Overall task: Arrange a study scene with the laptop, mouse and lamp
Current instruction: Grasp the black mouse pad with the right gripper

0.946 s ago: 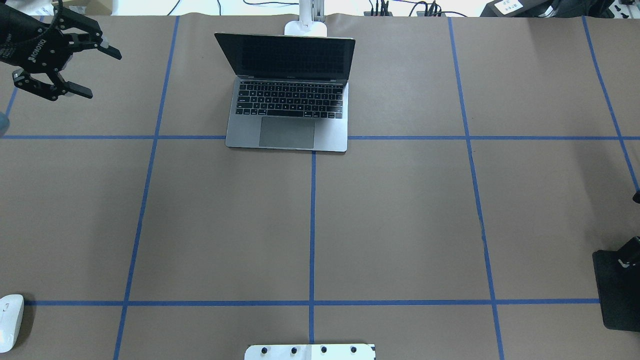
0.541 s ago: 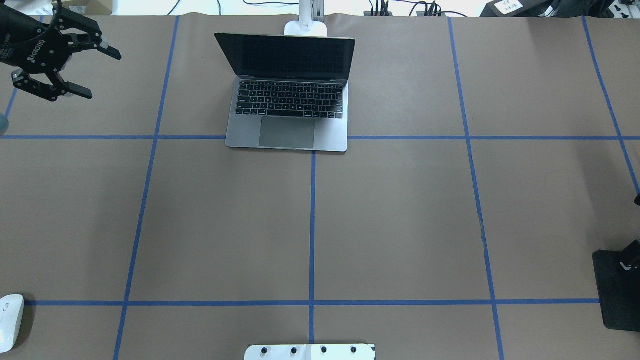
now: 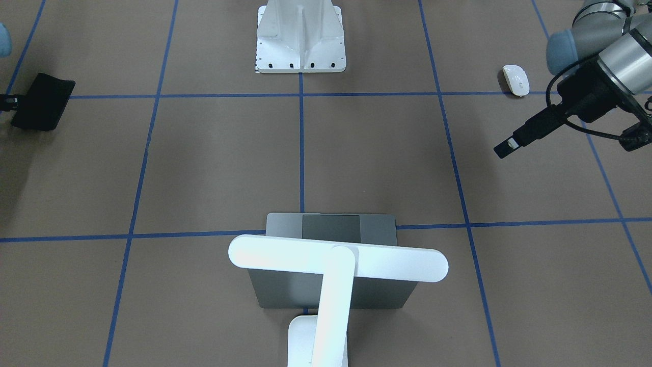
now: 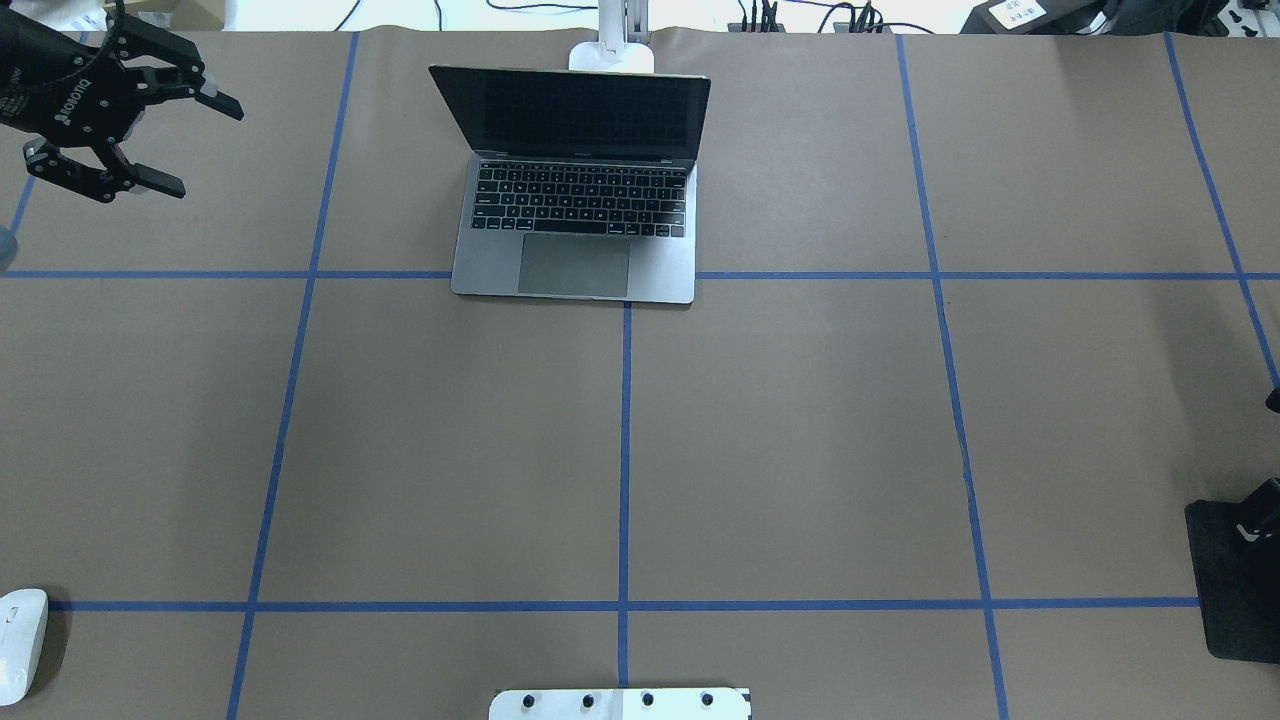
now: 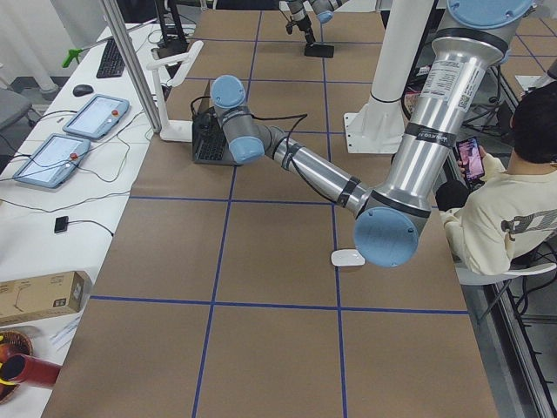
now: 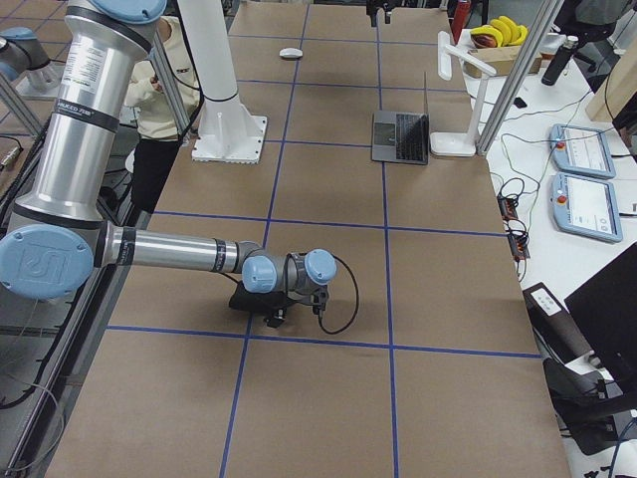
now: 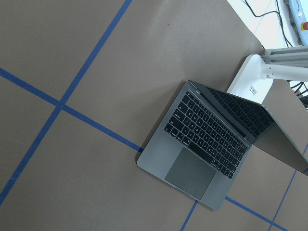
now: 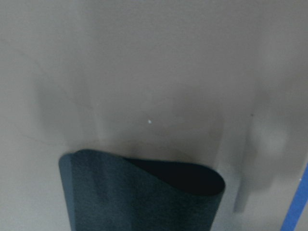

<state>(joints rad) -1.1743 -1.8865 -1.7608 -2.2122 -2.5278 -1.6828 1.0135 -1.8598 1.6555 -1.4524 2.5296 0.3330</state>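
The mouse (image 4: 20,640) is lying at the near left edge of the table (image 4: 800,450), well apart from the open laptop (image 4: 580,200), which is sitting far centre in front of the lamp (image 4: 611,55). The left gripper (image 4: 205,150) is hovering far left, fingers spread and empty. The right gripper (image 4: 1252,520) is open, not clamping the black pad (image 4: 1225,590). An off-centre pinch risks squirting the glossy mouse off the table.
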